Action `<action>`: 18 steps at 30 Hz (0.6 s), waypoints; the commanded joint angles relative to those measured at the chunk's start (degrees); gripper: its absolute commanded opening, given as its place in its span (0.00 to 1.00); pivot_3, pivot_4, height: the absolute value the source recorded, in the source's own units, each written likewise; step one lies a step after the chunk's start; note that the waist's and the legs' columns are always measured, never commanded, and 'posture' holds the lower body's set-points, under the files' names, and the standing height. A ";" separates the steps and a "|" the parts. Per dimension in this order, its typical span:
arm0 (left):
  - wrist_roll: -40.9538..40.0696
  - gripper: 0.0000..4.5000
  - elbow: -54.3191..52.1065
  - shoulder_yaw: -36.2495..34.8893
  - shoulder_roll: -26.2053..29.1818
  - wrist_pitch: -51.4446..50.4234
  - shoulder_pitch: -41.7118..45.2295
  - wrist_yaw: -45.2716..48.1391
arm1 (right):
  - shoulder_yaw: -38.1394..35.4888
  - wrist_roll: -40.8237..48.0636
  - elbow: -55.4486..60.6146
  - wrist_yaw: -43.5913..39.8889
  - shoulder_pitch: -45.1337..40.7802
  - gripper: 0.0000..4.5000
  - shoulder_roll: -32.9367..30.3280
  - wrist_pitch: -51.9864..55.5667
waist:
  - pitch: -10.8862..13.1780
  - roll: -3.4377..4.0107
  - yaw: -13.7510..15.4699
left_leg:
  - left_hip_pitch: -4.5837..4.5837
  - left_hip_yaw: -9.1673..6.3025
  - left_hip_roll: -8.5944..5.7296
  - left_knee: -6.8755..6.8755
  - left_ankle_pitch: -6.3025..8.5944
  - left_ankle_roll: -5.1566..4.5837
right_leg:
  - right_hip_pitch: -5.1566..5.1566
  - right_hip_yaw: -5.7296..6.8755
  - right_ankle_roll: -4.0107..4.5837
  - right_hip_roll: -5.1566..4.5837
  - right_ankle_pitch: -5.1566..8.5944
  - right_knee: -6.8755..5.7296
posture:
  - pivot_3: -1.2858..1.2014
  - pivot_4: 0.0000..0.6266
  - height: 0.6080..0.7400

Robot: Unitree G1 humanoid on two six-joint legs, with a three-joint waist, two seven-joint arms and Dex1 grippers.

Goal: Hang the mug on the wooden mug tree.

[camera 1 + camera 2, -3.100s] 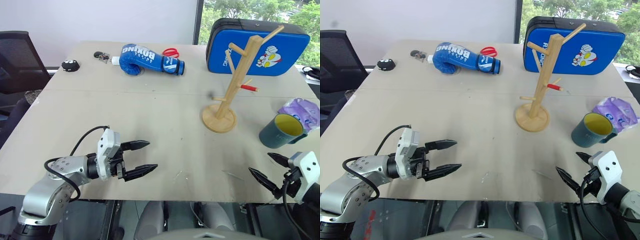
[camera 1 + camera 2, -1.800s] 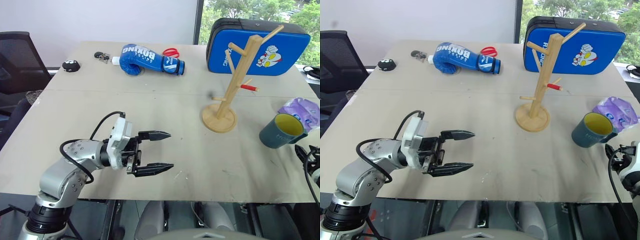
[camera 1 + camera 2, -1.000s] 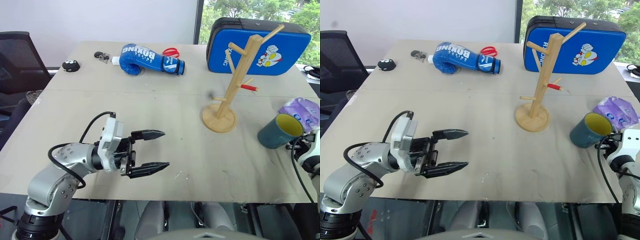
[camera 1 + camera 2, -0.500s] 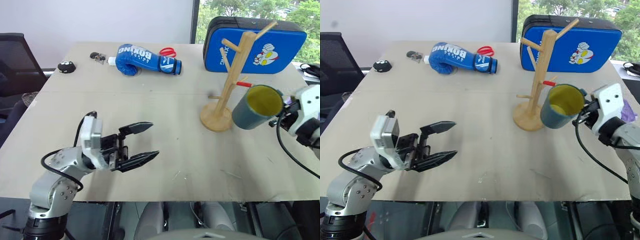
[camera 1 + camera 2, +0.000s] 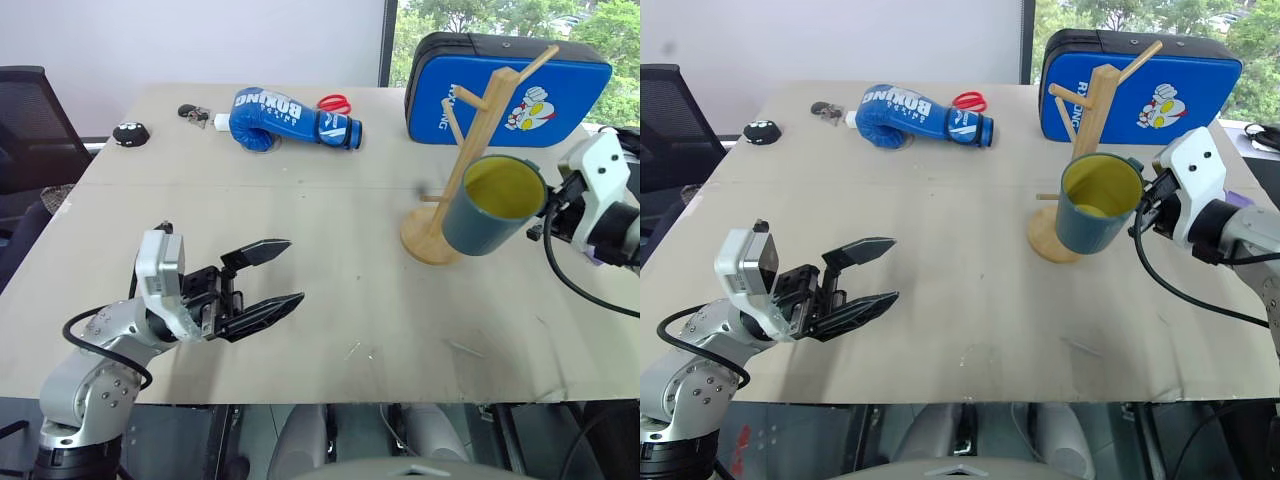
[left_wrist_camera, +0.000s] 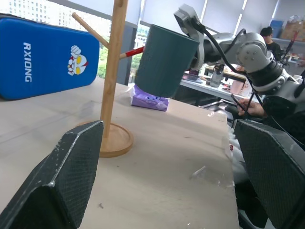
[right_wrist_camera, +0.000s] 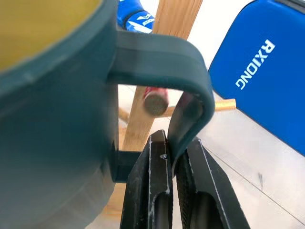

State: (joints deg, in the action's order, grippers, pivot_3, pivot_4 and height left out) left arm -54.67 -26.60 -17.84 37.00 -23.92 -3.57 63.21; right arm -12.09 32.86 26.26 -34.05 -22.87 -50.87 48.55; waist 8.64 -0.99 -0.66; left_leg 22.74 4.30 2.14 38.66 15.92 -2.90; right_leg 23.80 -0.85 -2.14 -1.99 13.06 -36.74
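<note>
The dark teal mug (image 5: 493, 206) with a yellow inside hangs tilted in the air, its mouth turned toward me. My right gripper (image 7: 172, 149) is shut on the mug's handle (image 7: 189, 71). The mug sits right in front of the wooden mug tree (image 5: 470, 140), whose red-tipped peg (image 7: 154, 101) shows through the handle's loop, a little beyond it. The tree's round base (image 5: 421, 243) stands on the table. My left gripper (image 5: 293, 271) hovers open and empty over the table's near left part, pointing toward the tree.
A blue rectangular pad (image 5: 520, 78) leans behind the tree. A blue boxing glove (image 5: 290, 117), red scissors (image 5: 340, 102), keys (image 5: 194, 113) and a small black object (image 5: 130, 132) lie at the back. A purple bag (image 6: 149, 100) lies well to the right of the tree. A black chair (image 5: 28, 120) stands at the left.
My right gripper has lifted the mug off the table's right side and carried it up and left to the mug tree. The left gripper has risen a little, still open.
</note>
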 commanded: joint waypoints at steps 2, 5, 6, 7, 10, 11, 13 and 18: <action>-1.69 1.00 -2.76 -0.98 0.12 -0.22 -0.26 -0.98 | 4.16 -2.37 -2.90 -1.94 -4.75 0.01 -0.63 -1.05 | 0.00 0.00 0.00 | 0.02 0.00 0.00 0.00 0.00 0.00 | 0.02 0.00 0.00 0.00 0.00 0.00 | 0.52 0.24 1.00; -2.19 1.00 -3.74 -1.21 -0.17 -0.46 -0.51 -2.36 | 10.75 -7.36 -10.59 -1.38 -9.58 0.01 0.86 -0.94 | 0.01 -0.01 -0.04 | 0.02 0.01 0.00 -0.01 0.00 0.00 | 0.02 -0.01 0.00 0.00 0.00 0.01 | 0.52 0.24 1.00; -2.25 1.00 -4.12 -1.18 -0.22 -0.46 -0.70 -2.60 | 11.09 -7.62 -12.67 -1.29 -10.65 0.01 1.64 -0.69 | 0.01 -0.01 -0.10 | 0.02 0.03 0.00 0.00 0.00 0.00 | 0.03 -0.02 0.00 0.00 0.00 0.01 | 0.52 0.24 1.00; -2.58 1.00 -4.62 -1.39 -0.28 -0.45 -1.09 -2.81 | 11.26 -8.11 -13.30 -2.28 -10.40 0.01 1.17 -1.62 | 0.01 -0.02 -0.09 | 0.01 0.06 0.00 0.00 0.00 0.00 | 0.03 -0.04 0.00 -0.01 0.00 0.01 | 0.52 0.24 1.00; -3.77 1.00 -5.62 -2.22 -0.38 -0.45 -2.05 -3.38 | 9.13 -7.47 -11.27 -4.08 -8.20 0.30 0.70 -3.06 | 0.01 -0.02 0.46 | 0.05 0.02 -0.01 0.00 0.00 0.00 | 0.03 0.00 0.01 -0.02 0.00 0.01 | 0.52 0.24 1.00; -4.25 1.00 -5.84 -2.50 -0.43 -0.43 -2.30 -3.62 | 7.88 -6.86 -10.20 -4.13 -7.35 0.40 0.93 -3.02 | 0.01 -0.03 0.63 | 0.06 -0.01 -0.01 0.00 0.00 0.00 | 0.03 0.01 0.01 -0.02 0.00 0.02 | 0.52 0.24 1.00; -4.61 1.00 -5.75 -2.95 -0.45 -0.17 -3.17 -3.26 | 2.78 -3.84 -5.98 -5.77 -2.42 0.49 1.22 -3.76 | 0.01 -0.03 0.85 | 0.10 -0.05 0.00 -0.01 0.00 0.01 | 0.04 0.05 0.00 -0.02 0.00 0.02 | 0.52 0.24 1.00; -3.08 1.00 -3.90 -2.49 -0.63 0.63 -4.71 -1.64 | -6.73 -0.35 -0.04 -8.62 8.27 0.49 1.55 -6.77 | 0.01 -0.03 1.28 | 0.10 -0.04 0.00 -0.10 0.00 0.01 | 0.04 0.05 -0.04 -0.02 0.00 0.06 | 0.52 0.24 1.00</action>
State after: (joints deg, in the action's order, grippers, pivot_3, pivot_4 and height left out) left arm -57.70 -30.16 -19.72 36.43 -24.33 -8.12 60.89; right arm -14.21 30.99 23.11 -41.72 -15.31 -49.13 43.78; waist 8.66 -1.01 0.62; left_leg 22.82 4.27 2.13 38.56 15.92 -2.89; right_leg 23.83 -0.81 -2.17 -2.00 13.07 -36.67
